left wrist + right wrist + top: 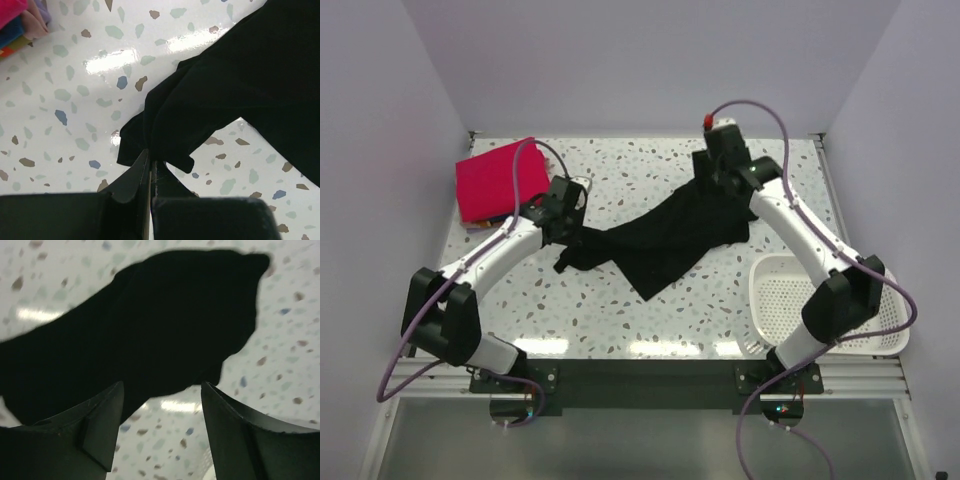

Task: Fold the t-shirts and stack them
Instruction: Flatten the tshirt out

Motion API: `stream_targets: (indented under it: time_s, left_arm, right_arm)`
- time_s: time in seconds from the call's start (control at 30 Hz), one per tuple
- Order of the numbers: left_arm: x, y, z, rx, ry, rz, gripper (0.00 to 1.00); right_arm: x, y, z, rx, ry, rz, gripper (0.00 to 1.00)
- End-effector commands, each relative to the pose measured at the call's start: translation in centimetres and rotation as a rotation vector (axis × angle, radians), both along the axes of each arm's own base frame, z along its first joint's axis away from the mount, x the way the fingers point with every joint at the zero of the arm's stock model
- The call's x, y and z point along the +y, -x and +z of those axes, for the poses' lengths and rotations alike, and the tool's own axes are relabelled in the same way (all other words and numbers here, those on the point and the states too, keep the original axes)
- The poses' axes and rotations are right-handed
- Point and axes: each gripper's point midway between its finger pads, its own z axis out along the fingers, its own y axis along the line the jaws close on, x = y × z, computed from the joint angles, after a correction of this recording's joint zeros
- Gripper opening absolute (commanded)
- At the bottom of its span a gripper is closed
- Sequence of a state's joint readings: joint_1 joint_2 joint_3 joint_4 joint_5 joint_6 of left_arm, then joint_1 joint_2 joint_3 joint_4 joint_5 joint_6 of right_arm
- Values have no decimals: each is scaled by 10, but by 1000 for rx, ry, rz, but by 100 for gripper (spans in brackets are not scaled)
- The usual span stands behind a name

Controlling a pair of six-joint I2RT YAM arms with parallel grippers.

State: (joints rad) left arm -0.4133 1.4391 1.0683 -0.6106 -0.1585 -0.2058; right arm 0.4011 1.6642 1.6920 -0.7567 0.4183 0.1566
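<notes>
A black t-shirt (670,235) lies crumpled and stretched diagonally across the middle of the table. My left gripper (567,218) is shut on its left end; in the left wrist view the jaws (150,161) pinch a fold of the black cloth (235,85). My right gripper (716,168) is over the shirt's far right corner; its jaws (162,386) stand wide open and empty high above the black cloth (150,325). A pinkish-red folded shirt (500,180) tops a stack of coloured ones at the back left, also seen in the left wrist view (15,20).
A white mesh basket (810,300) sits at the right front of the table, beside the right arm's base. White walls close in the back and both sides. The terrazzo tabletop (620,310) shows in front of the shirt.
</notes>
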Motion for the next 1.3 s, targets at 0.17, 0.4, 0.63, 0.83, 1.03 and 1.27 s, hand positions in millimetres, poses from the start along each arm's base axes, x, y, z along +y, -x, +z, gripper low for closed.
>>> stream_targets:
  time_s: [0.17,0.4,0.63,0.83,1.03,1.27]
  left_arm:
    - [-8,-27,-27,0,-21,-28,0]
    - [-11,-33,-39,6,-22,-38,0]
    - [-6,-30,-38,-9,-44,-43,0]
    - [-4,-31,-38,-11,-49,-41,0]
    - [-3,-31,-39,-10,-50,-38,0]
    - [-1,-31,-39,-13,-55,-34,0]
  right_arm:
    - [84,122,-80,215,-378,212,53]
    - [116,152,-120,318,-438,259,58]
    - [141,152,-156,392,-406,278,63]
    - [144,151,-188,443,-364,247,61]
    - [145,146,-204,453,-342,232,55]
    - [138,150,-224,496,-288,207,49]
